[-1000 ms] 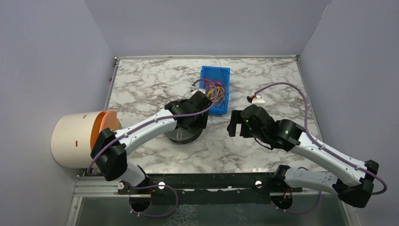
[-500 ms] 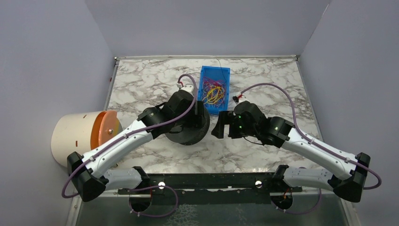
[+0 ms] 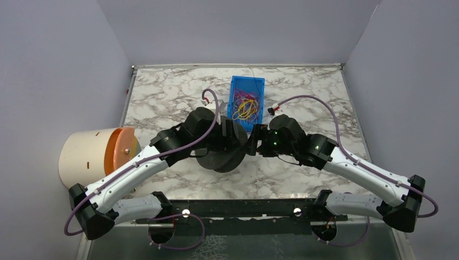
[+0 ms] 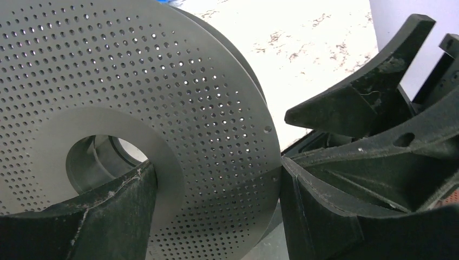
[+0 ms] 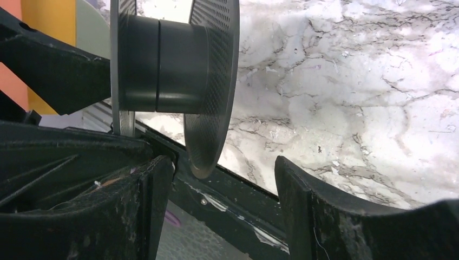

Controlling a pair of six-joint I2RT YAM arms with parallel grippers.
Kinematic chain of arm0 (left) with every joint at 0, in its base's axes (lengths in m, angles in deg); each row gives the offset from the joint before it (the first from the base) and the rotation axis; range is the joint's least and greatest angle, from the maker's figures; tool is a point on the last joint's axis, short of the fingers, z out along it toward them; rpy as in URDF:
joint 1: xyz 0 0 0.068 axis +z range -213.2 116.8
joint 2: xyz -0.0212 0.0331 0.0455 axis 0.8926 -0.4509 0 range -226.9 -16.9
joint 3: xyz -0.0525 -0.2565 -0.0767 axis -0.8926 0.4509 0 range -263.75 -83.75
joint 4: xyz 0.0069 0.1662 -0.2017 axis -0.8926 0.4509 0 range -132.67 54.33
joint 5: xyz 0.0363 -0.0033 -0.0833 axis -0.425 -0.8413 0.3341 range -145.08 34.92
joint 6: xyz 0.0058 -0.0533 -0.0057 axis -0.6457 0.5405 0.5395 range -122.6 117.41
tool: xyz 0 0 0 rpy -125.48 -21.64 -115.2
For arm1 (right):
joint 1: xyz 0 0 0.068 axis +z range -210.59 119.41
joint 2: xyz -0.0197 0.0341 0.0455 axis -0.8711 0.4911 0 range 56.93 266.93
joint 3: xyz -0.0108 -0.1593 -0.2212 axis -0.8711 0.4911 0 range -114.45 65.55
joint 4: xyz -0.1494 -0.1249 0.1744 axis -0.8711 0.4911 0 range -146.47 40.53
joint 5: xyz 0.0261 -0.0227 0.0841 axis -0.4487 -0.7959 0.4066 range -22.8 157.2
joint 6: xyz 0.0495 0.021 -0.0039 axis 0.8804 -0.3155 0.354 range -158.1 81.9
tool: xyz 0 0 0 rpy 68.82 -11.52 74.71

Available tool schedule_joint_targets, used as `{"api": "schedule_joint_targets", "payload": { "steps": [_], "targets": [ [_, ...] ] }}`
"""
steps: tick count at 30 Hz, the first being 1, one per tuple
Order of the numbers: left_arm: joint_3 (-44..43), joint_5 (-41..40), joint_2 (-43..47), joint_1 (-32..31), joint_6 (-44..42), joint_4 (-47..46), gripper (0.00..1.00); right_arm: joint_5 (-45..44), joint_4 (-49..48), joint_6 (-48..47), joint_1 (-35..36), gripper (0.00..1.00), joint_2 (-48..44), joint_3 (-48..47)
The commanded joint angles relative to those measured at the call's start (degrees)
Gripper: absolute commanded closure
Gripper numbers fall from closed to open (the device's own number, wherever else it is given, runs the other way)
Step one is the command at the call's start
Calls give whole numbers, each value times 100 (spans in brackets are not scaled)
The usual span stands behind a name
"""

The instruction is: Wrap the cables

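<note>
Black spool (image 3: 224, 155) now tipped further onto its edge, at 7 o'clock from the blue bin (image 3: 262, 97) of cables (image 3: 246, 108). Left gripper (image 4: 211, 179) clamps the perforated flange. Right gripper (image 5: 222, 168) has moved in, jaws parted astride the rim.

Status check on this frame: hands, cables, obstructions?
Left hand clamped on spool, held upright. Right hand open, straddling its flange. Cables all in blue bin, none wound. No obstruction seen.
</note>
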Motion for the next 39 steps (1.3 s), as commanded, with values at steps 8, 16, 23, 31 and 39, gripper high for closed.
{"api": "schedule_joint_targets", "payload": {
  "steps": [8,16,23,31,39],
  "targets": [
    [162,810,350,-17,194,-860,100,-36,-427,411,-1,47,-156,91],
    [241,929,476,-18,261,-977,100,-82,-496,584,-5,71,-290,216],
    [409,980,593,-16,302,-1087,100,-98,-499,601,-5,99,-330,260],
    [510,596,787,-20,337,-985,51,-284,-449,320,-3,99,-329,91],
    [-20,-222,796,-17,159,-99,3,-568,-187,-267,2,99,193,-494]
  ]
}}
